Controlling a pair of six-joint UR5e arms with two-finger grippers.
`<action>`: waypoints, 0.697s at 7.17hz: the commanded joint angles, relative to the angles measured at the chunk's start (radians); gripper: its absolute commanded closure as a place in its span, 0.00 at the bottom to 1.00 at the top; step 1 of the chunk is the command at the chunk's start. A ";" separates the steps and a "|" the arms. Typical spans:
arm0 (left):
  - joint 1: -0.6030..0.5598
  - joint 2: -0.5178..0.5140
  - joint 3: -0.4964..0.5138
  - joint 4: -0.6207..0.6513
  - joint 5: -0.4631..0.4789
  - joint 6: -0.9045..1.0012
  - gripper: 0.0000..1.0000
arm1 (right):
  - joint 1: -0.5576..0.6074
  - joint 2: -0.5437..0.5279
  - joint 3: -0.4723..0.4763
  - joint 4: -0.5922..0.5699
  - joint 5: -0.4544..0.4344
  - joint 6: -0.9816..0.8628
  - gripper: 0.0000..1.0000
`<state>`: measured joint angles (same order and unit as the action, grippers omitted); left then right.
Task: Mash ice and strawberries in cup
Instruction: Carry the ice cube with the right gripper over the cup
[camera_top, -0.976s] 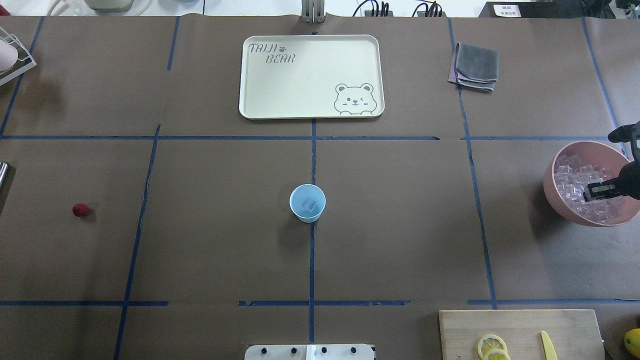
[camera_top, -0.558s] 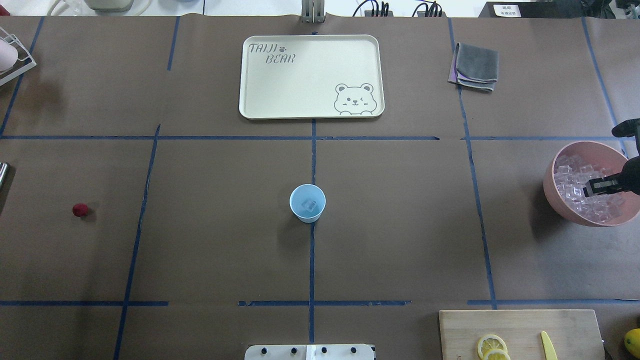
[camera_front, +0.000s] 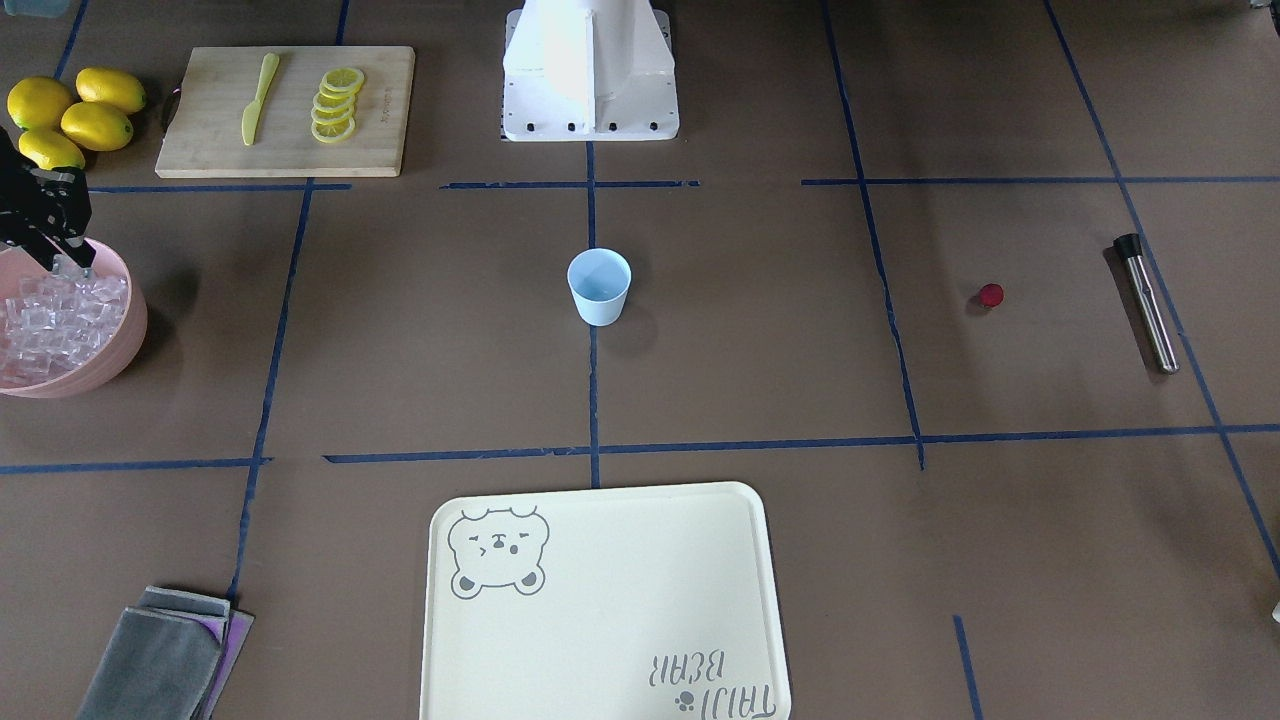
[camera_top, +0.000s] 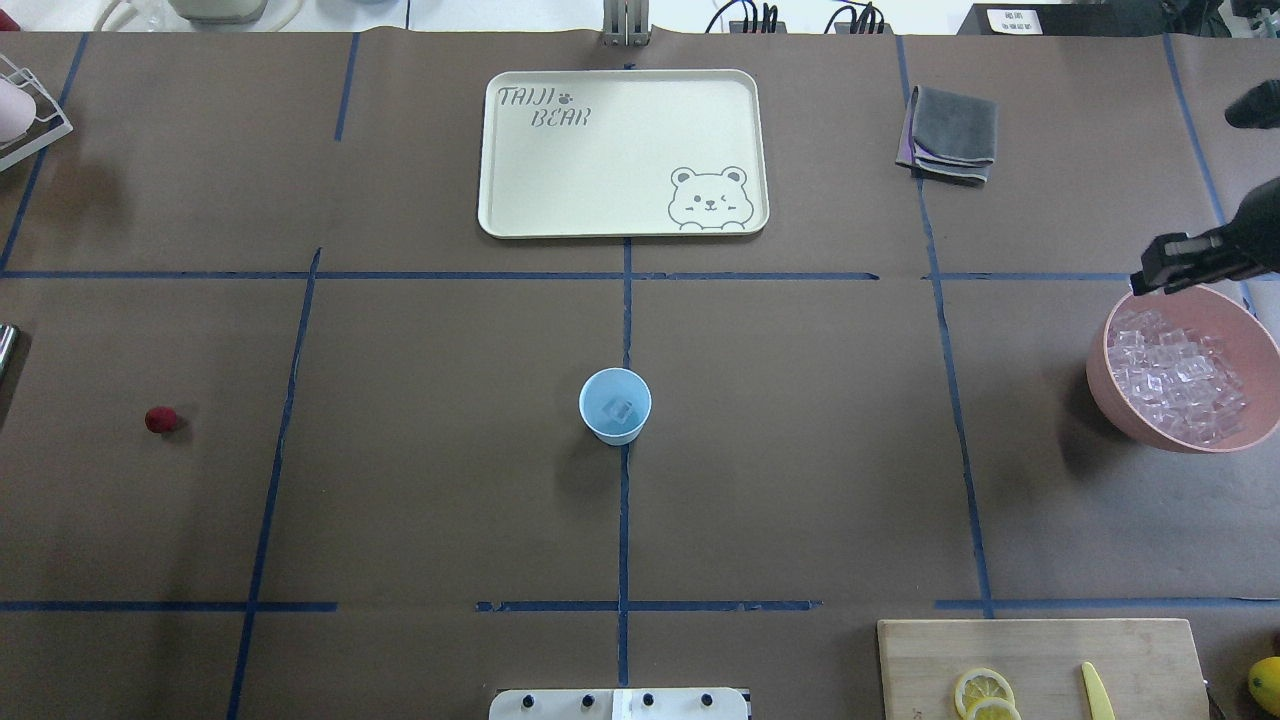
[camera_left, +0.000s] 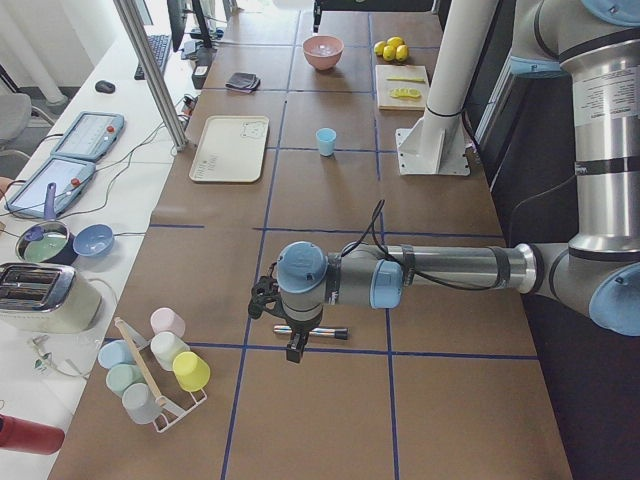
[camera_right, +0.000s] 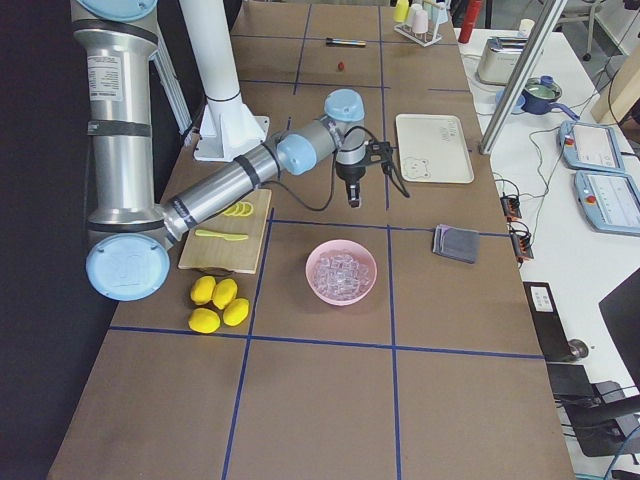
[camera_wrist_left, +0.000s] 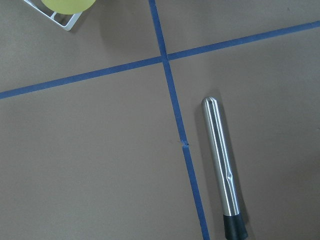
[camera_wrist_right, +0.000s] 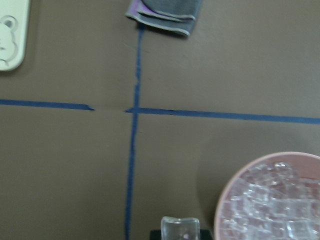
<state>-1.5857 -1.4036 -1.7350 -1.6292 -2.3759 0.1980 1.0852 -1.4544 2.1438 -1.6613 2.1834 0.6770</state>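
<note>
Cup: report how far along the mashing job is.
Done: one ice cube lies in the cup. In hand: the right claw grips another cube above the pink bowl. Left to do: the strawberry sits on the table far from the cup, the metal muddler lies untouched, and nothing is mashed.

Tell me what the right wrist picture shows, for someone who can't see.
A gripped ice cube pokes up at the bottom edge, beside a pink bowl full of ice. Blue tape lines cross the brown table, with a folded grey cloth at the top.
</note>
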 joint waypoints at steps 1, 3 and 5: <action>0.000 0.000 0.003 0.005 0.004 -0.002 0.00 | -0.108 0.367 -0.008 -0.386 -0.022 0.018 0.95; 0.000 0.003 0.002 0.015 0.004 -0.008 0.00 | -0.216 0.523 -0.066 -0.410 -0.040 0.195 0.95; 0.000 0.008 0.003 0.016 0.004 -0.008 0.00 | -0.376 0.673 -0.155 -0.406 -0.163 0.373 0.95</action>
<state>-1.5854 -1.3976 -1.7323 -1.6147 -2.3714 0.1901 0.8008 -0.8749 2.0442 -2.0657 2.0848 0.9397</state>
